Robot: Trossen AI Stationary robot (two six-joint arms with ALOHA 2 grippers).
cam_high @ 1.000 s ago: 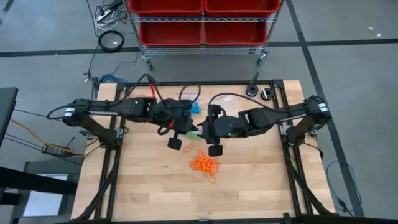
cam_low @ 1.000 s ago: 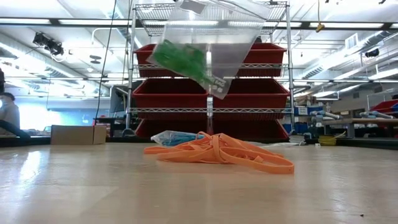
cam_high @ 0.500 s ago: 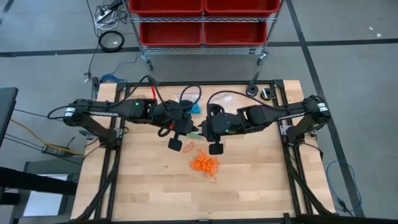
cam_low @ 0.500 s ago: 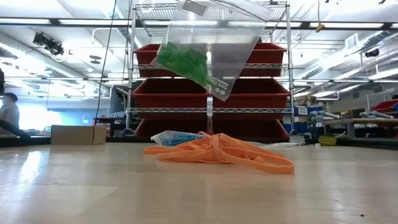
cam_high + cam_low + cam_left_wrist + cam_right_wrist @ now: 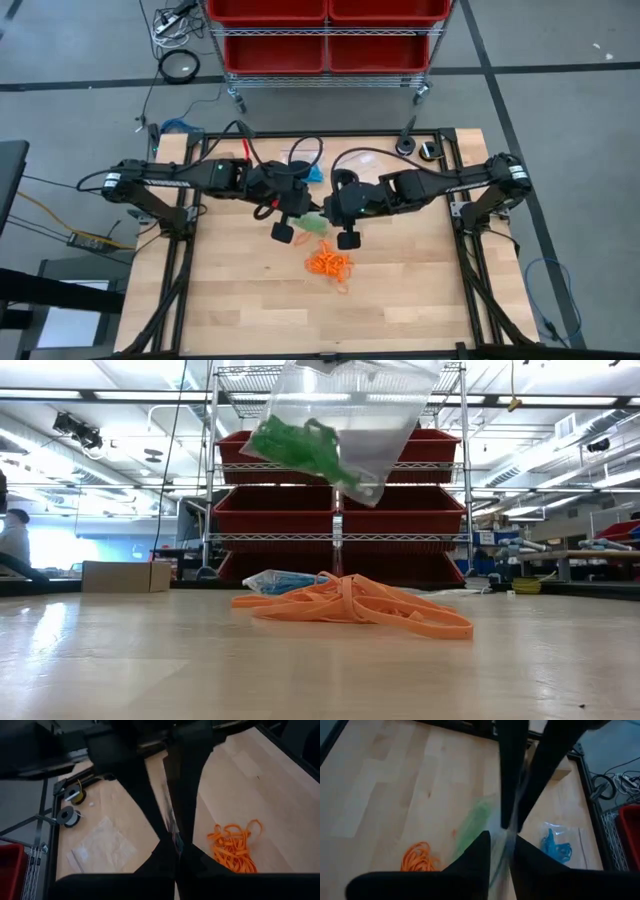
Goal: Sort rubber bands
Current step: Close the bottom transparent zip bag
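My left gripper (image 5: 300, 207) is clenched on one edge of a clear zip bag (image 5: 335, 430), holding it up off the table (image 5: 240, 290) so the green rubber bands (image 5: 305, 448) inside hang in its low corner. Just to its right, my right gripper (image 5: 333, 208) has its fingers (image 5: 475, 855) narrowed about the bag's other edge, though I cannot tell if they grip it; I judge the 2 holds are meant to seal or steady the mouth. Nearer, the orange rubber bands (image 5: 329, 263) lie heaped on the wood, not bagged yet. At the far side, a second bag (image 5: 559, 845) rests holding blue rubber bands (image 5: 555, 847).
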